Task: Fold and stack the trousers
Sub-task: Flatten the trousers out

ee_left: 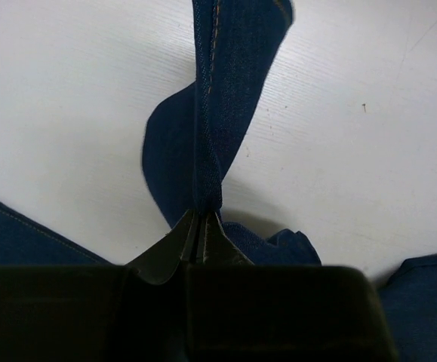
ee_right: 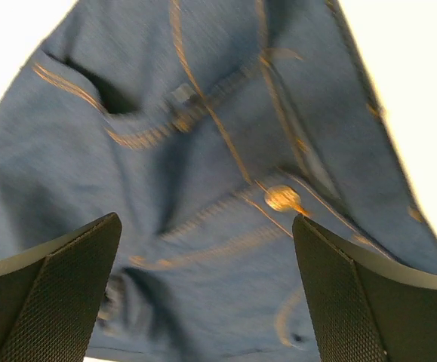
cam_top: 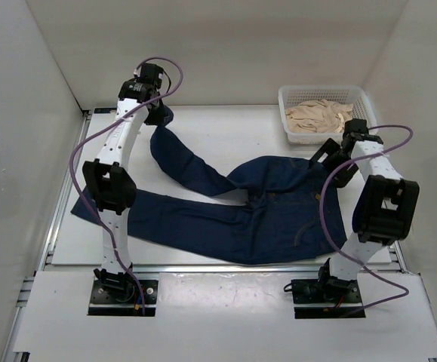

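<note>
The dark navy jeans [cam_top: 271, 207] lie spread on the white table, waist at the right, one leg running left along the front, the other bending up toward the back left. My left gripper [cam_top: 158, 113] is shut on the end of that far leg [ee_left: 210, 113] and holds it lifted; the jaws pinch the fabric fold [ee_left: 198, 219]. My right gripper [cam_top: 331, 162] is open, hovering over the waist area [ee_right: 218, 173], with the fly button [ee_right: 282, 198] between its fingers and nothing held.
A white plastic basket [cam_top: 290, 96] with beige cloth [cam_top: 320, 117] in it stands at the back right, just behind the right gripper. White walls close in the table on three sides. The table's front edge runs just before the arm bases.
</note>
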Robot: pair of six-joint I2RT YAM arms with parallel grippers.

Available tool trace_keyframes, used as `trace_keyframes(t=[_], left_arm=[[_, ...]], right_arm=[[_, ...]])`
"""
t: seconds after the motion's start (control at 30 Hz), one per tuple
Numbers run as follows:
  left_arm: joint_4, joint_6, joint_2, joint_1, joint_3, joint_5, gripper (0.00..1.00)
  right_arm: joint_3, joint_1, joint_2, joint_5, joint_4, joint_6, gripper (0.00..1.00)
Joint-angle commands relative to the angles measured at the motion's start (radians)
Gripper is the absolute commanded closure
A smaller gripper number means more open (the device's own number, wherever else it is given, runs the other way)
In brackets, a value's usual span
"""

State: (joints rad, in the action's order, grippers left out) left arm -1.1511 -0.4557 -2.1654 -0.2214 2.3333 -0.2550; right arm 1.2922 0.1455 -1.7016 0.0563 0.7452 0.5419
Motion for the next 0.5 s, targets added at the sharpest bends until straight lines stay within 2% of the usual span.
trace_keyframes(t=[0.0, 0.07, 0.13, 0.2, 0.3, 0.33, 0.37, 0.47], left_arm=[[-0.022, 0.014, 0.07, 0.004, 0.021, -0.02, 0.9], [-0.022, 0.014, 0.07, 0.013, 0.021, -0.02, 0.9], [-0.032, 0.014, 0.07, 0.013, 0.032, -0.02, 0.9], [-0.032, 0.023, 0.079, 0.022, 0.032, 0.005, 0.9], [-0.032, 0.07, 0.079, 0.031, 0.084, 0.055, 0.9], [-0.032, 0.083, 0.079, 0.042, 0.102, 0.072, 0.9], [-0.032, 0.095, 0.079, 0.057, 0.151, 0.104, 0.9], [-0.018, 0.104, 0.079, 0.086, 0.207, 0.166, 0.9]], right_arm=[[0.105, 0.012, -0.07, 0.096, -0.062, 0.096, 0.02], [0.152, 0.012, -0.136, 0.096, -0.072, 0.148, 0.02], [0.171, 0.012, -0.18, 0.096, -0.101, 0.183, 0.06], [0.217, 0.012, -0.254, 0.096, -0.101, 0.184, 0.2], [0.229, 0.012, -0.306, 0.063, -0.115, 0.184, 0.77], [0.229, 0.012, -0.306, 0.054, -0.115, 0.194, 0.93], [0.229, 0.012, -0.306, 0.054, -0.115, 0.194, 1.0], [0.229, 0.012, -0.247, 0.037, -0.115, 0.185, 1.0]])
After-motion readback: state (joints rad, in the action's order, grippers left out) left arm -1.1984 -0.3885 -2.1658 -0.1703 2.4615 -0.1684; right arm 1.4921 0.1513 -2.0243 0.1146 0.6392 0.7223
